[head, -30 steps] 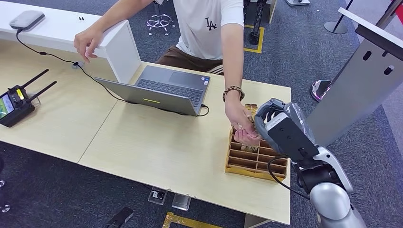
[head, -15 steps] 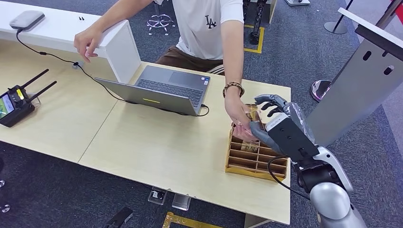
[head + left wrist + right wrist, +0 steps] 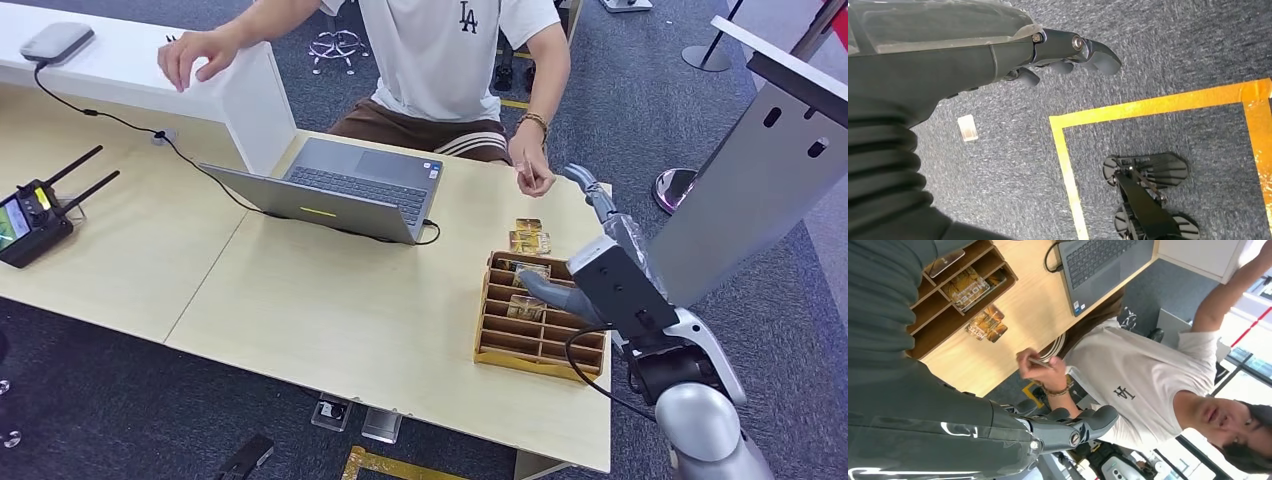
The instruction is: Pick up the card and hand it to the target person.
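Observation:
The card [image 3: 526, 171] is a thin small piece pinched in the hand of the person [image 3: 450, 60] sitting across the table; the right wrist view also has this card [image 3: 1038, 362] in that raised hand. My right hand [image 3: 600, 262] hovers over the wooden card box [image 3: 492, 335], fingers [image 3: 590, 193] spread and holding nothing. Cards [image 3: 527, 306] lie in the box's slots, and two more cards [image 3: 530, 238] lie on the table behind it. My left hand [image 3: 1063, 52] hangs over the carpet with its fingers extended and nothing in them.
An open laptop [image 3: 340, 190] stands mid-table with a cable running left. A remote controller [image 3: 30, 215] lies at the far left, a white raised shelf [image 3: 130, 70] at the back. A grey panel stand [image 3: 760, 170] rises just right of my right arm.
The person's hand, which was at my right hand over the box, has pulled back towards the body with the card. My right hand has opened and stretched its fingers out.

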Tool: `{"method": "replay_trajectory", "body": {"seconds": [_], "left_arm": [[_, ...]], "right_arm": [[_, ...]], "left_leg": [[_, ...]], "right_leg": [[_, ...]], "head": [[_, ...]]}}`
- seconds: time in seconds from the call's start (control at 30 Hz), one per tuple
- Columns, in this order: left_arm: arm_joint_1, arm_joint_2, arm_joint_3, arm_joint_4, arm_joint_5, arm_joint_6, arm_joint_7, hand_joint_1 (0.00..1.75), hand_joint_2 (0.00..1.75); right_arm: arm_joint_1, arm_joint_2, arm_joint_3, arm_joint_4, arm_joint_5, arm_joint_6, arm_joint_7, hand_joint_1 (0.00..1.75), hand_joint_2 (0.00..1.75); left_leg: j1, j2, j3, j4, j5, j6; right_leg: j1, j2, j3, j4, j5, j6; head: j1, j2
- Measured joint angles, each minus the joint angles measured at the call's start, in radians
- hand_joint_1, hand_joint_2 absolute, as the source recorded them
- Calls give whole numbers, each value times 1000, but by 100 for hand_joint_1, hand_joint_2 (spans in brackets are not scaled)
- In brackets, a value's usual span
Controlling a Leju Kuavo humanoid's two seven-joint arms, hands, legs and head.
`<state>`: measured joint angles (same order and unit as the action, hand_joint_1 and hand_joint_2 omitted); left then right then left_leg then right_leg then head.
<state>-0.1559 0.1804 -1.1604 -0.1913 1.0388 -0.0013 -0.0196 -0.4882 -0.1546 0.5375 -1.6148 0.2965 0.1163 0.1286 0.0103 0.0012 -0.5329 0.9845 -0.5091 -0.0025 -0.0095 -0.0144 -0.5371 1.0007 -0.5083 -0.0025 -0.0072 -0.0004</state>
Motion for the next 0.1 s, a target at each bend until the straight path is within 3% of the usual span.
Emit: {"method": "replay_trajectory", "body": {"seconds": [0.1], "left_arm": [[4,0,0,0,4,4,0,0,0]], "right_arm": [[11,-2,-19,0,-18,-32,-11,0,175]], "left_leg": [[0,0,0,0,0,0]], "right_leg": [[0,0,0,0,0,0]], "head": [[0,0]]}}
